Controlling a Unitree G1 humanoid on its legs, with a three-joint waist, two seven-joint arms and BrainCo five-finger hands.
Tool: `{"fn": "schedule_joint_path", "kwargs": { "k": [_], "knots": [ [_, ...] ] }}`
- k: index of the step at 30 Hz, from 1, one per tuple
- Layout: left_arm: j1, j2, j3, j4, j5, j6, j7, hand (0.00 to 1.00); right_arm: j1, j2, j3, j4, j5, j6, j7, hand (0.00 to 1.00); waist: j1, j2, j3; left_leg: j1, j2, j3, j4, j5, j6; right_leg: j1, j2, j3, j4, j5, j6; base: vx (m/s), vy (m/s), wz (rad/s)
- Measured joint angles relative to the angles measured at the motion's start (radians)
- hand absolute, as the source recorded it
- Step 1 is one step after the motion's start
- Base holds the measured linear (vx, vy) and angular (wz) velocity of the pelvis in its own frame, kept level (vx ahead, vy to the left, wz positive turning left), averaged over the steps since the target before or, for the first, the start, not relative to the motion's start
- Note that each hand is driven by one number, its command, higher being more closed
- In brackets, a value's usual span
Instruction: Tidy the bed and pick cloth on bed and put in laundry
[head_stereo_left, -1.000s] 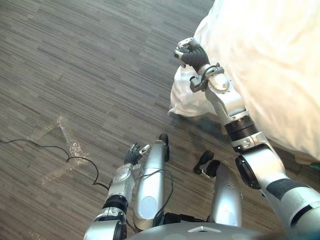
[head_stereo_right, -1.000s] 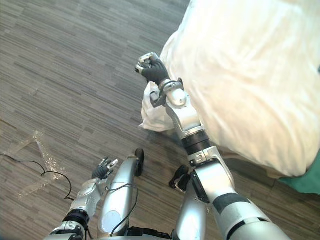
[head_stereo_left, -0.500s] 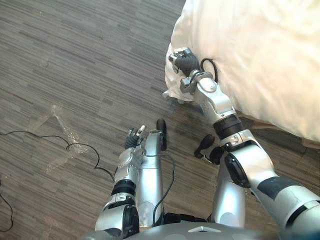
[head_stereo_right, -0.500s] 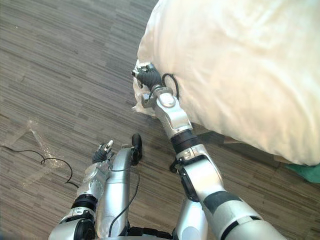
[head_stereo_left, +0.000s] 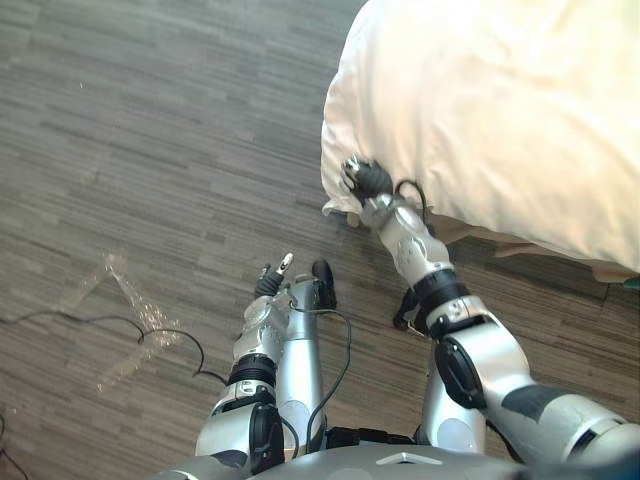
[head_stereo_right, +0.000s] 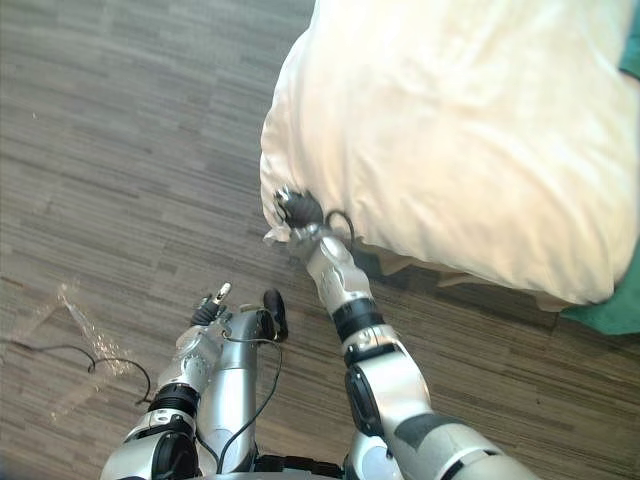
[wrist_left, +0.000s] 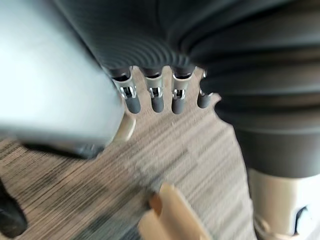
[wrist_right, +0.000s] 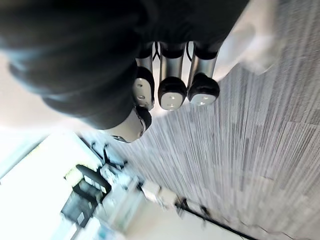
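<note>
The bed's white duvet (head_stereo_left: 500, 110) fills the upper right, and its rounded corner hangs over the floor. My right hand (head_stereo_left: 366, 181) is moving fast in front of the side of that corner, with a small flap of white cloth (head_stereo_left: 337, 207) just below it. In the right wrist view its fingers (wrist_right: 170, 92) are curled into the palm with nothing between them, and the white duvet (wrist_right: 250, 35) lies just past them. My left hand (head_stereo_left: 271, 282) hangs low by my side over the floor, with its fingers (wrist_left: 155, 100) relaxed and empty.
Grey wood-plank floor (head_stereo_left: 150, 130) spreads out to the left of the bed. A crumpled strip of clear plastic (head_stereo_left: 130, 295) lies on it at the lower left. A piece of green cloth (head_stereo_right: 612, 298) shows at the bed's right edge.
The camera has shifted, so the bed sits further left in view. My right hand has dropped from beside the duvet's corner to in front of its side. The left hand stays low.
</note>
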Motion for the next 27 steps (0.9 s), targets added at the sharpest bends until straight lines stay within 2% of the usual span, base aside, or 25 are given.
{"fn": "schedule_joint_path", "kwargs": {
  "k": [3, 5, 7, 9, 12, 14, 17, 19, 21, 23, 26, 27],
  "knots": [
    [0.064, 0.018, -0.049, -0.012, -0.020, 0.000, -0.001, 0.00, 0.248, -0.021, -0.025, 0.003, -0.011, -0.045, 0.012, 1.00, -0.031, -0.033, -0.009, 0.101, -0.001, 0.048, -0.055, -0.004, 0.002, 0.063, 0.012, 0.034, -0.049, 0.017, 0.008, -0.01, 0.022, -0.39],
    [0.100, 0.034, -0.098, -0.010, -0.019, -0.001, -0.008, 0.00, 0.362, -0.058, -0.015, 0.013, -0.024, -0.066, 0.034, 1.00, -0.043, -0.042, -0.014, 0.170, -0.002, 0.073, -0.099, 0.002, -0.007, 0.113, 0.022, 0.046, -0.090, 0.028, 0.011, 0.03, -0.025, -0.36],
    [0.154, 0.060, -0.155, -0.008, -0.017, -0.010, -0.022, 0.00, 0.465, -0.071, -0.015, 0.013, -0.032, -0.102, 0.068, 1.00, -0.061, -0.058, -0.028, 0.256, -0.006, 0.099, -0.168, 0.016, -0.031, 0.178, 0.033, 0.052, -0.143, 0.033, 0.020, 0.06, -0.067, -0.26],
    [0.192, 0.080, -0.202, 0.004, -0.016, -0.020, -0.030, 0.00, 0.525, -0.072, -0.014, 0.003, -0.044, -0.133, 0.108, 1.00, -0.064, -0.066, -0.059, 0.307, -0.006, 0.112, -0.224, 0.031, -0.051, 0.219, 0.051, 0.054, -0.190, 0.037, 0.023, 0.11, -0.091, -0.14],
    [0.226, 0.101, -0.253, 0.035, -0.014, -0.025, -0.054, 0.00, 0.581, -0.096, -0.015, 0.011, -0.050, -0.165, 0.158, 1.00, -0.064, -0.065, -0.097, 0.374, -0.015, 0.124, -0.294, 0.053, -0.064, 0.277, 0.062, 0.048, -0.245, 0.045, 0.030, 0.14, -0.059, -0.05],
    [0.243, 0.101, -0.255, 0.072, 0.010, -0.023, -0.074, 0.00, 0.610, -0.121, -0.031, 0.042, -0.048, -0.187, 0.196, 1.00, -0.072, -0.056, -0.141, 0.401, -0.028, 0.126, -0.333, 0.069, -0.059, 0.302, 0.063, 0.046, -0.277, 0.054, 0.033, 0.18, -0.010, 0.00],
    [0.284, 0.117, -0.256, 0.096, 0.046, -0.013, -0.116, 0.00, 0.653, -0.183, -0.040, 0.075, -0.048, -0.231, 0.268, 1.00, -0.090, -0.032, -0.165, 0.479, -0.041, 0.129, -0.369, 0.073, -0.058, 0.391, 0.075, 0.046, -0.344, 0.074, 0.042, 0.20, 0.027, -0.05],
    [0.301, 0.136, -0.255, 0.109, 0.046, 0.002, -0.132, 0.00, 0.679, -0.202, -0.039, 0.061, -0.046, -0.255, 0.302, 1.00, -0.092, -0.024, -0.180, 0.509, -0.045, 0.130, -0.384, 0.073, -0.059, 0.428, 0.082, 0.047, -0.375, 0.084, 0.048, 0.17, 0.023, -0.11],
    [0.324, 0.162, -0.254, 0.111, -0.066, 0.051, -0.141, 0.00, 0.710, -0.216, -0.030, -0.004, -0.016, -0.274, 0.342, 1.00, -0.093, -0.022, -0.197, 0.562, -0.056, 0.129, -0.412, 0.073, -0.059, 0.484, 0.083, 0.045, -0.406, 0.088, 0.054, 0.15, 0.026, -0.02],
    [0.353, 0.179, -0.231, 0.111, -0.260, 0.114, -0.132, 0.00, 0.738, -0.216, -0.016, -0.104, 0.032, -0.280, 0.384, 1.00, -0.091, -0.025, -0.228, 0.612, -0.065, 0.129, -0.445, 0.073, -0.059, 0.537, 0.085, 0.040, -0.443, 0.097, 0.059, 0.07, 0.009, 0.00],
    [0.386, 0.179, -0.211, 0.110, -0.275, 0.132, -0.130, 0.00, 0.741, -0.214, -0.008, -0.189, 0.062, -0.277, 0.428, 1.00, -0.086, -0.026, -0.257, 0.648, -0.074, 0.129, -0.475, 0.075, -0.063, 0.577, 0.086, 0.035, -0.478, 0.109, 0.066, 0.03, 0.010, 0.00],
    [0.404, 0.180, -0.205, 0.110, -0.273, 0.132, -0.131, 0.00, 0.739, -0.213, -0.003, -0.229, 0.078, -0.259, 0.446, 1.00, -0.083, -0.026, -0.264, 0.666, -0.077, 0.128, -0.482, 0.076, -0.063, 0.600, 0.086, 0.034, -0.493, 0.116, 0.068, 0.00, 0.000, 0.00]
  ]
}}
